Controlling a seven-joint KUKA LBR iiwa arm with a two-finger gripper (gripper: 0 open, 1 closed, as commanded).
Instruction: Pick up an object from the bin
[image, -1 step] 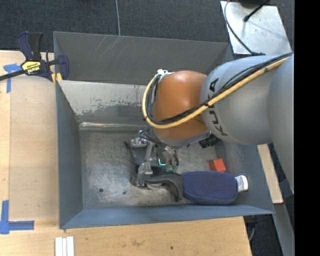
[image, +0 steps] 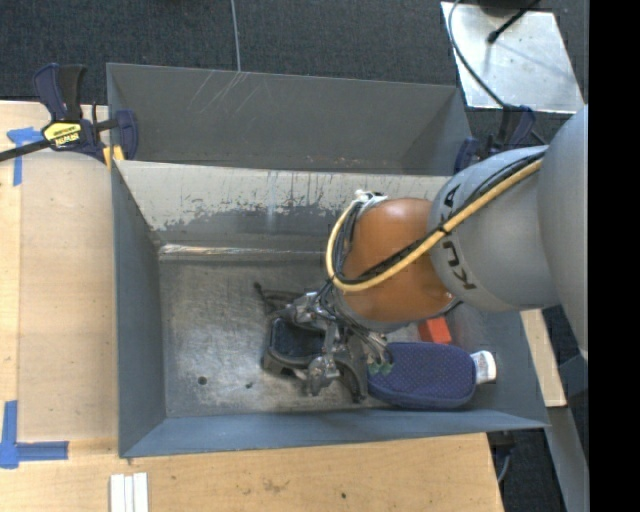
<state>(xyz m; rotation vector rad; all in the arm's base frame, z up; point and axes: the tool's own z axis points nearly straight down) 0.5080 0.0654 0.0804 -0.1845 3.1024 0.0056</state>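
Note:
My gripper (image: 318, 342) is down near the bin floor, front of centre, under the arm's orange cover. It is open, with one metal fingertip (image: 312, 306) towards the back and the other towards the front. A black and dark blue curved object (image: 288, 345) lies on the floor just left of the gap between them, and part of it reaches in. Right of the gripper lies a dark blue mesh-covered oblong thing (image: 425, 376) with a white cap at its right end, against the front wall.
A red-orange flat thing (image: 436, 329) peeks out below the arm at the right, behind the blue oblong. A thin dark piece (image: 268, 294) lies just behind the gripper. The left half of the bin floor is bare grey metal.

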